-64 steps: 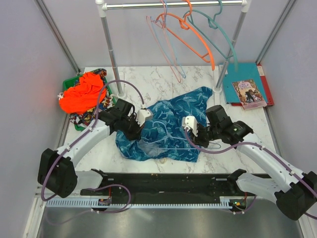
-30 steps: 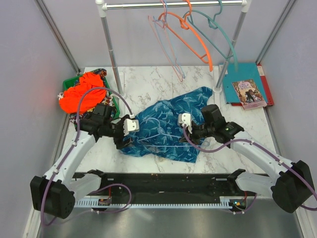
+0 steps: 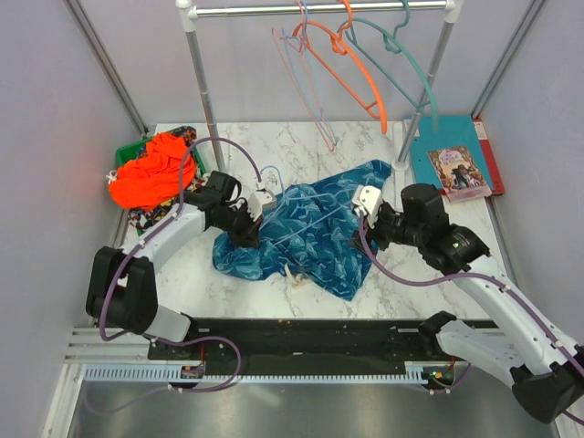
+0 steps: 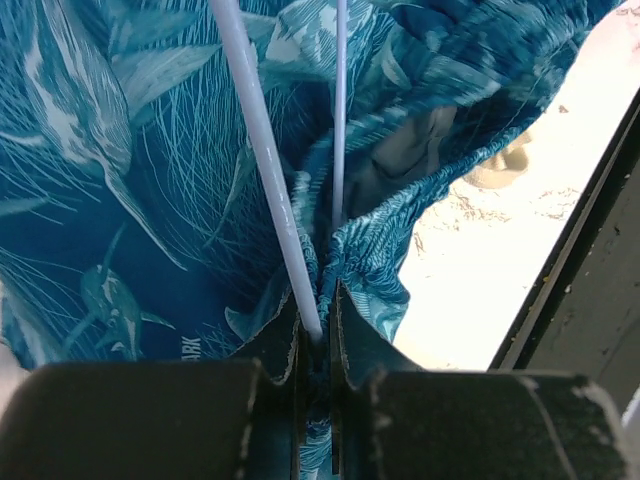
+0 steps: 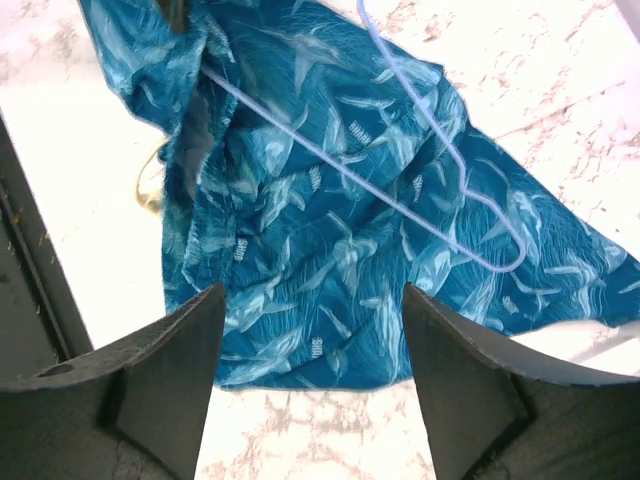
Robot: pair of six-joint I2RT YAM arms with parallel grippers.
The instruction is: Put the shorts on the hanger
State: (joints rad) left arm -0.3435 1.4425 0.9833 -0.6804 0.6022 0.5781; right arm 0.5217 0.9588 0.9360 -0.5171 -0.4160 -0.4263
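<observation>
The dark-blue leafy-print shorts (image 3: 315, 242) lie spread in the middle of the marble table. The thin pale lavender hanger (image 3: 310, 217) rests across them. My left gripper (image 3: 258, 215) sits at their left edge, shut on the hanger's rod (image 4: 265, 150) together with a bunched fold of the shorts (image 4: 120, 150). My right gripper (image 3: 368, 206) hovers over the shorts' right side, open and holding nothing. In the right wrist view its jaws (image 5: 312, 290) stand wide apart above the shorts (image 5: 330, 250), with the hanger (image 5: 400, 200) lying on the cloth beyond them.
A rail at the back carries a pink hanger (image 3: 306, 87), an orange one (image 3: 351, 68) and a teal one (image 3: 411, 68). Its posts (image 3: 205, 100) stand on the table. A green basket (image 3: 128, 151) with an orange garment (image 3: 151, 173) sits left. Folders and a book (image 3: 453, 164) lie back right.
My left gripper has closed on the hanger and the fabric and moved up and right. My right gripper has let go, opened and drawn back to the right.
</observation>
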